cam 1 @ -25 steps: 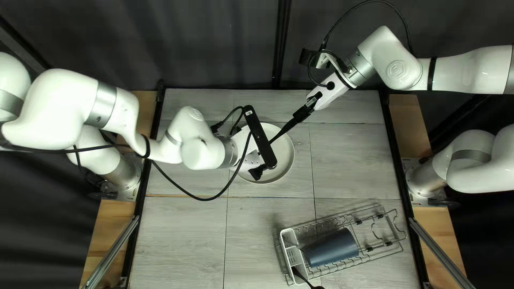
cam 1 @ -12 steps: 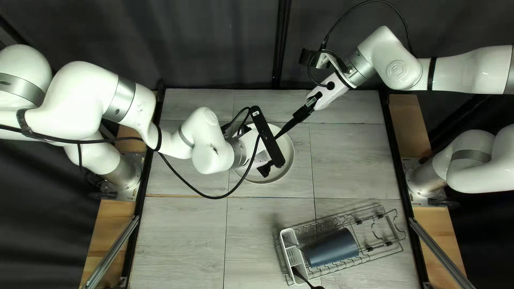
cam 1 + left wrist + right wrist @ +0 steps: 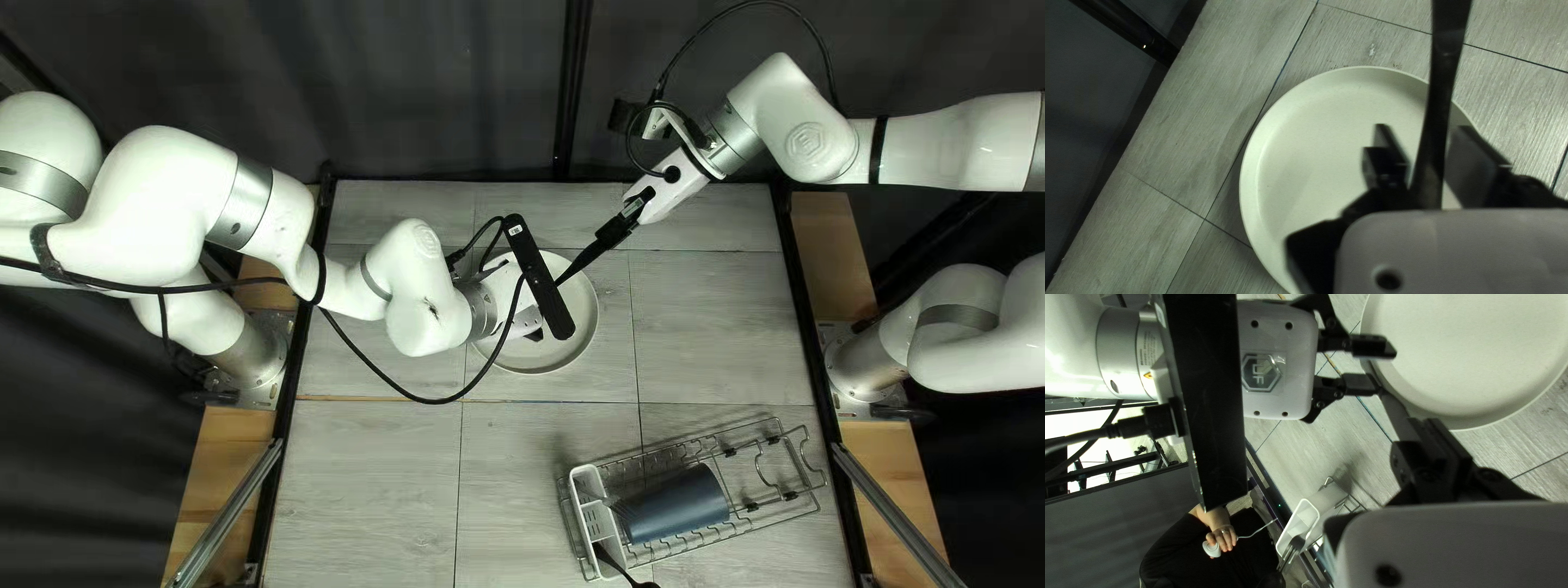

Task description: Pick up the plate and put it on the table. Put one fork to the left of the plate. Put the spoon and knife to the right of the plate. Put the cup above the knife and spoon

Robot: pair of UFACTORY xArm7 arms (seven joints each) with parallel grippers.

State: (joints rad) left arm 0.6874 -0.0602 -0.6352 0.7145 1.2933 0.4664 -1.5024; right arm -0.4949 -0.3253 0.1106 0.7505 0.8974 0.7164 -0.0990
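The jaws of my left gripper (image 3: 533,335) are closing above the plate (image 3: 572,346), with the end of a dark utensil (image 3: 1444,60) between them; I cannot tell if it touches one finger. My right gripper (image 3: 623,223) is closed on this same utensil, beyond the plate on its right side, and the utensil reaches from there over the plate.

Compared with one second ago, my left gripper is a little more to the right over the plate, and also a little nearer to the far edge. My right arm, the plate and the wire rack (image 3: 811,510) have kept their places.

The plate is pale, round and shallow, with a raised rim, and it lies flat on the table (image 3: 370,479). The utensil is long, slim and black; its kind I cannot tell. Nearer than the plate and to its right is the rack, with a dark blue cup (image 3: 675,506) lying in it on its side. A white holder (image 3: 588,485) at the rack's left end has a fork (image 3: 1296,543) in it.

The table has a grey wood look with thin dark lines. Beyond the plate hangs a dark curtain (image 3: 435,87). Past the holder from the plate, a person's hand (image 3: 1223,537) holds a small white thing with a cable.
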